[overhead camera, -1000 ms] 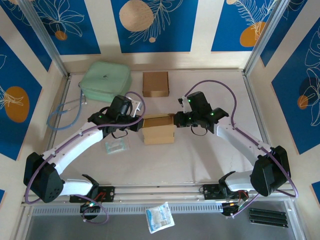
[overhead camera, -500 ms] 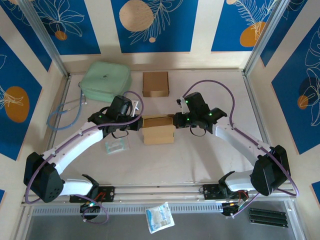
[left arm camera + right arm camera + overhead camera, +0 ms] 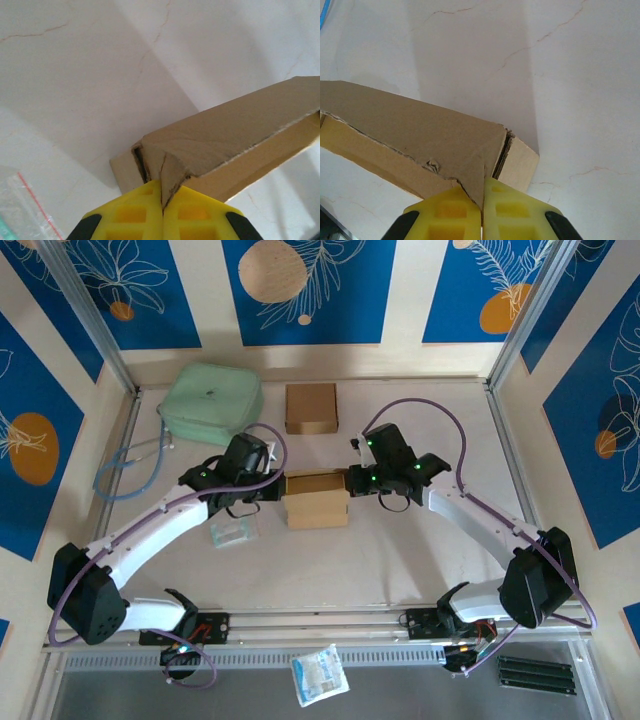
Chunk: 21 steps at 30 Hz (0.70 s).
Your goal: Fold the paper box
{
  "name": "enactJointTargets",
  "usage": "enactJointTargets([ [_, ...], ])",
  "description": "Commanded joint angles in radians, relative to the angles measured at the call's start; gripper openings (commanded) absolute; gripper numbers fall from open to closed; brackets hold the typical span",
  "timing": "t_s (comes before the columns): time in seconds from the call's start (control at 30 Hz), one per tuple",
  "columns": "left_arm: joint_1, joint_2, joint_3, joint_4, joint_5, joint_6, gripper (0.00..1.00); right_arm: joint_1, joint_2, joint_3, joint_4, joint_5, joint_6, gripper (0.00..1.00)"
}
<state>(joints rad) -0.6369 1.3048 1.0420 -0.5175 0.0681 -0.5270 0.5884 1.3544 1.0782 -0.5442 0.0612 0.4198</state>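
Paper box (image 3: 317,498) is held just on the near side of the small cardboard box (image 3: 311,407). Left gripper (image 3: 161,190) and right gripper (image 3: 482,192) each pinch tight on an end flap. Advice: fold both ends evenly; the corners look ragged, so tearing is a risk.

At frame centre the box (image 3: 317,499) is held above the surface (image 3: 400,552), the left claw (image 3: 273,492) closed at its left end, the right claw (image 3: 352,483) closed at its right. A second box (image 3: 312,407) lies above, a green pouch (image 3: 211,400) upper left.
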Motion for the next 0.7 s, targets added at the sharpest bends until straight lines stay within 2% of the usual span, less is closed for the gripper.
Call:
enactJointTargets([
  [0.0,-0.018,0.032,-0.027,-0.194,-0.062,-0.016,0.07,0.031,0.037,-0.011,-0.109,-0.039,-0.014,0.07],
  [0.1,-0.024,0.031,-0.028,-0.202,-0.049,-0.018,0.08,0.032,0.037,-0.011,-0.109,-0.036,-0.016,0.07],
  [0.27,-0.044,0.036,-0.053,-0.149,0.045,-0.034,0.15,0.038,0.038,-0.006,-0.103,-0.036,-0.011,0.07],
  [0.4,-0.047,-0.003,-0.056,-0.134,0.019,-0.035,0.18,0.051,0.038,-0.008,-0.104,-0.016,-0.016,0.07],
  [0.57,-0.047,-0.084,-0.014,-0.161,-0.084,-0.005,0.5,0.06,0.038,-0.006,-0.114,0.012,-0.028,0.07],
  [0.67,-0.046,-0.135,-0.009,-0.125,-0.099,0.008,0.65,0.062,0.04,-0.004,-0.115,0.017,-0.032,0.07],
])
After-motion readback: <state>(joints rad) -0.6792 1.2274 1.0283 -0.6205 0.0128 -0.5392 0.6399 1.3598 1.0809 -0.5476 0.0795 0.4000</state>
